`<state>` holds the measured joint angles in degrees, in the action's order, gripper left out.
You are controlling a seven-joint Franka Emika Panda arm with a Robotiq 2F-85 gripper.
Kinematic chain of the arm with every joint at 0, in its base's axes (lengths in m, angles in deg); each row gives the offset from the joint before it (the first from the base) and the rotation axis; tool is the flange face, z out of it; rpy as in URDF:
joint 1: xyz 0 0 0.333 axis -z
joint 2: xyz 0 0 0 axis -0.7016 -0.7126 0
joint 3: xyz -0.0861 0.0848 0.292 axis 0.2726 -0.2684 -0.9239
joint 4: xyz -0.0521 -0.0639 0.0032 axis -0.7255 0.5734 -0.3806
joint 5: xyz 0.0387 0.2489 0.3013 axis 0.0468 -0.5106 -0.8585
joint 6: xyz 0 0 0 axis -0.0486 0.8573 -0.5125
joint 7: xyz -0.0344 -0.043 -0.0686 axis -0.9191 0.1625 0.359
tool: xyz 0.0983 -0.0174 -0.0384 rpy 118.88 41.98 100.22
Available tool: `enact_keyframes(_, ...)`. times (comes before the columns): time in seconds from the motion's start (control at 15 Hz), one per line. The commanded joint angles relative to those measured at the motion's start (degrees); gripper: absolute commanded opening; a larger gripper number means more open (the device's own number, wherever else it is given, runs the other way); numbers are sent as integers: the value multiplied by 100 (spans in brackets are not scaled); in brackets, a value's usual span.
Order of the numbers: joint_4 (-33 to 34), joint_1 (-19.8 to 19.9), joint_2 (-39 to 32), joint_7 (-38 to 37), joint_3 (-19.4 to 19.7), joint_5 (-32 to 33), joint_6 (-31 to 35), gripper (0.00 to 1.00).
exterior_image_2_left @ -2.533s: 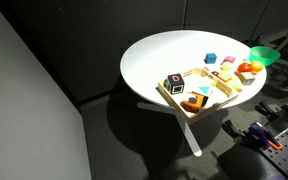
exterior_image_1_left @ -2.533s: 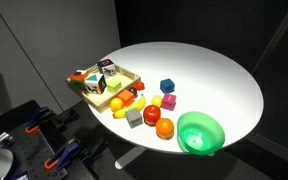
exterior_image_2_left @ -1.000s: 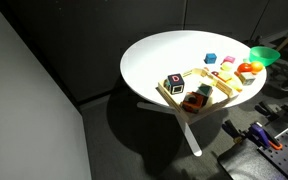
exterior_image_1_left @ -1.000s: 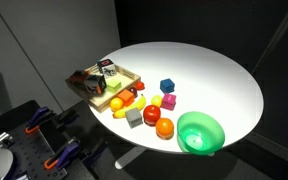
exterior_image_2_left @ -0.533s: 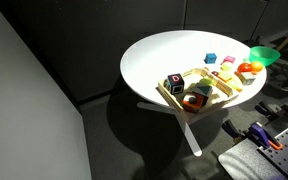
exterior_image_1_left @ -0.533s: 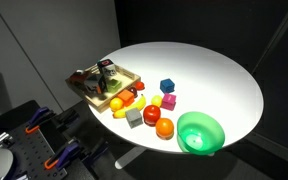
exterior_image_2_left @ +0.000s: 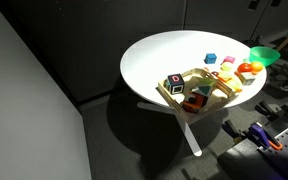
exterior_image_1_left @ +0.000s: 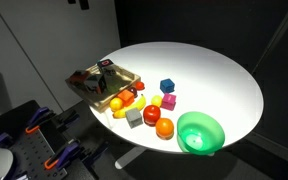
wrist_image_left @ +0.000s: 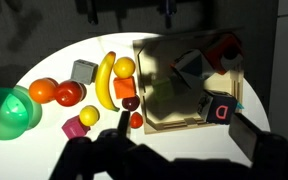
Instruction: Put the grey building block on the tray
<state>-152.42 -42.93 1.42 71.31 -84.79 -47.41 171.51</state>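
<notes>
Jaws spread, empty; gripper [wrist_image_left: 183,131] high above round white table [wrist_image_left: 94,48], likely surveying before reach; small plain grey cube block [wrist_image_left: 83,71] on tabletop beside yellow banana [wrist_image_left: 106,80], outside shallow light-brown wooden tray [wrist_image_left: 169,100], untouched

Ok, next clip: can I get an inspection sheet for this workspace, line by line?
Surface: round white table, partly in shadow in the wrist view.
Job's things: grey building block on the table beside the fruit, outside the tray; the tray holds several toys.
Clutter: green bowl, blue cube, pink block, banana, round fruits.
Gripper: gripper high above the table, jaws apart, empty.
Cables: nothing seen.
Surroundings: dark walls; clamped rig beside the table.
</notes>
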Motion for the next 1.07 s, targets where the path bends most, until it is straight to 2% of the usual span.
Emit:
enact_keyframes(0.0, 50, 1, -240, 424, 163, 27, 382, 100)
enact_keyframes(0.4, -37, 34, -486, 770, 348, 9, 1049, 100)
enact_keyframes(0.47, -37, 8, -461, 621, 292, -2, 902, 100)
enact_keyframes(1.0, -38, 15, -510, 648, 326, -4, 993, 100)
